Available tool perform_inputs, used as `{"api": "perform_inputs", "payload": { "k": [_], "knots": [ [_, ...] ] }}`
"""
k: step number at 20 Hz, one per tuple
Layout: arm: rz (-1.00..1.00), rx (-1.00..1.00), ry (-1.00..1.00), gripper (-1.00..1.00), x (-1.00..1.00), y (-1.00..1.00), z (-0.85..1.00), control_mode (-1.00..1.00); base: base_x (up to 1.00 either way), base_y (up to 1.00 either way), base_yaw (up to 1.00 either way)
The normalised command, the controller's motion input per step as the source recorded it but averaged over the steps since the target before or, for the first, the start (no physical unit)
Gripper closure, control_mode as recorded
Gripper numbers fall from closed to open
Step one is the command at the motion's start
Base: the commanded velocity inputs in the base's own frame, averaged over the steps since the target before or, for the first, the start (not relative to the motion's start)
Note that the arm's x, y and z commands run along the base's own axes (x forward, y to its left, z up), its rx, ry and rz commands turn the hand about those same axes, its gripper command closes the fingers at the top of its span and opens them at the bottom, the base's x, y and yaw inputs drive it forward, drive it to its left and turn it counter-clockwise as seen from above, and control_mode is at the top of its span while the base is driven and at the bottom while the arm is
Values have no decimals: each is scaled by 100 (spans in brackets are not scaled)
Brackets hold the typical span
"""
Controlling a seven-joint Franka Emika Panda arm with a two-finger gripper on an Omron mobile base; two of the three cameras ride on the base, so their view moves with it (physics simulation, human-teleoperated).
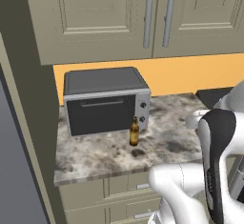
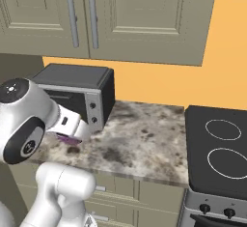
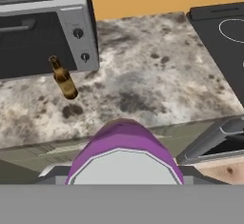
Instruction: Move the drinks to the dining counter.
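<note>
Two drinks are in my frames. From the left base view, the brown glass bottle [image 1: 134,131] stands upright on the marbled stone counter [image 1: 105,154], neck up, long axis vertical, just in front of the toaster oven [image 1: 106,100] at its right front corner, beside the knobs. That oven sits at the counter's back left, against the orange wall [image 1: 190,75], under beige upper cabinets [image 1: 143,13]. Forward of the bottle I see bare stone out to the front edge, and more bare stone to its right.

On the hand view the bottle [image 3: 63,78] leans across the frame, but that is the camera's roll. The purple-pink can [image 3: 124,151] sits close under the lens, its silver top toward the camera, so its long axis runs roughly along my gripper's line of sight. It hangs above the counter's front edge, off the stone. I cannot see the fingertips past the can's body, yet the can rides at the hand clear of the surface, so I read the gripper as clamped on it.

From the right base view, a sliver of the can [image 2: 67,138] shows under the white wrist, near the oven's [image 2: 77,93] front. Rightward the stone runs bare to the black stovetop [image 2: 217,148] at the counter's right end.
</note>
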Motion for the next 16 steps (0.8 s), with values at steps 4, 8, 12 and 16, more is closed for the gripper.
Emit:
{"api": "perform_inputs", "payload": {
  "k": [4, 8, 12, 16],
  "knots": [
    [-8, 3, -20, 100, -84, -3, 30, -100, 0, 0, 0],
    [1, 0, -6, 100, -28, 0, 17, -100, 0, 0, 0],
    [2, 4, -4, 100, -47, -13, 29, -100, 0, 0, 0],
    [0, 2, 0, 100, -40, -15, 14, -100, 0, 0, 0]
  ]
}}
